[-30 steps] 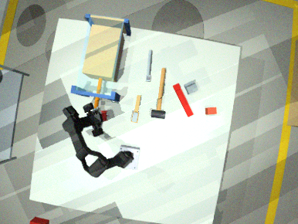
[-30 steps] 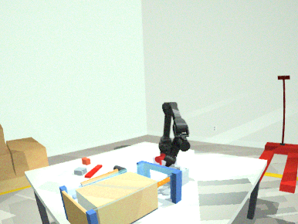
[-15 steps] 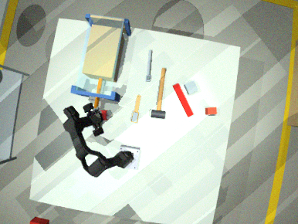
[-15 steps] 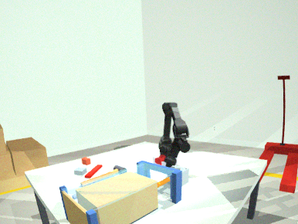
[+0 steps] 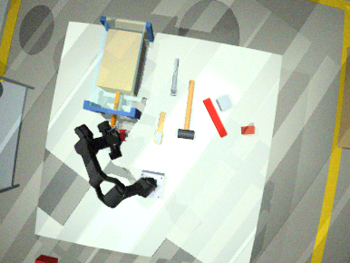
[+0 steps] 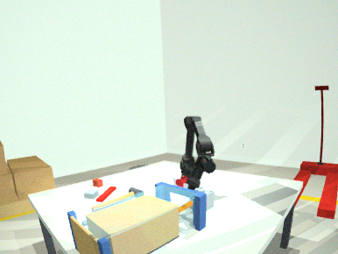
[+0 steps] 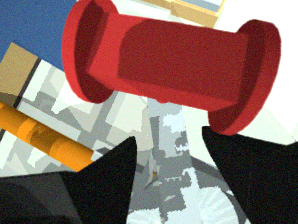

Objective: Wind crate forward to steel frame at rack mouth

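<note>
The tan crate sits flat in the clear-panelled cubby, its front short of the blue mouth frame. An orange strap runs from it under the frame toward the winch. The winch handle shows a red spool-shaped grip and a grey bar. My gripper is open, its black fingers on either side of the bar, with gaps showing. The key and its hole are hidden. A pale block beside the frame may be the winch.
Right of the cubby lie a grey wrench-like tool, a mallet and a small wooden-handled tool. Farther right are a red bar, a grey block and an orange-red block.
</note>
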You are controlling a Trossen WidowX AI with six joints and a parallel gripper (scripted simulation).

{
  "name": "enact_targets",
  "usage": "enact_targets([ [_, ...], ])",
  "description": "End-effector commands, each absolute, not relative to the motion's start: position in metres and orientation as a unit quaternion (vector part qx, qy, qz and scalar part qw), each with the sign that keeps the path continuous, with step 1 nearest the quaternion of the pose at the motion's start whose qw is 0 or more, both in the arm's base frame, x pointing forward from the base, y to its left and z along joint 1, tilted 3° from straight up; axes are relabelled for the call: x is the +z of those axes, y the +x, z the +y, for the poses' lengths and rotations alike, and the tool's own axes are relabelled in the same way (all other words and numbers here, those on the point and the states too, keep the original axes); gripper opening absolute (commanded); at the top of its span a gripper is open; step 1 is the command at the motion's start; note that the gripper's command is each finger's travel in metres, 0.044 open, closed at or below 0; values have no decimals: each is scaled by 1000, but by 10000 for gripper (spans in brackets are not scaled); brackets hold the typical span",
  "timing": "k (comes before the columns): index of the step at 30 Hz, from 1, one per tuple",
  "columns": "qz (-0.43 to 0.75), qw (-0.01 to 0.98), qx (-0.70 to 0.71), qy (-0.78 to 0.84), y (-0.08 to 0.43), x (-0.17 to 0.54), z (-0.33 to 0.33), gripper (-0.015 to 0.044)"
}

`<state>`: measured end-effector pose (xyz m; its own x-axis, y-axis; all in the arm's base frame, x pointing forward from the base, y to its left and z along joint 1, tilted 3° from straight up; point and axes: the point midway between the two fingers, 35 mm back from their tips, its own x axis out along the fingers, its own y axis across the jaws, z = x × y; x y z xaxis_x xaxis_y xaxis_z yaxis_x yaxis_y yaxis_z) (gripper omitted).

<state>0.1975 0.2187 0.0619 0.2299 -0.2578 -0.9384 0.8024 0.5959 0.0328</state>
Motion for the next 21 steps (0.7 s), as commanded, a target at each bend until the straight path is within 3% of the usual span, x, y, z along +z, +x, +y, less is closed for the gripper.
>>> enact_targets([
  [1,506,737,-360,269,198,62,219,368],
  [4,506,737,-360,269,198,62,219,440],
  [10,525,722,-357,276,200,76,220,440],
  [17,632,630,-310,328,202,175,213,440],
  [21,646,616,-298,337,200,192,210,440],
])
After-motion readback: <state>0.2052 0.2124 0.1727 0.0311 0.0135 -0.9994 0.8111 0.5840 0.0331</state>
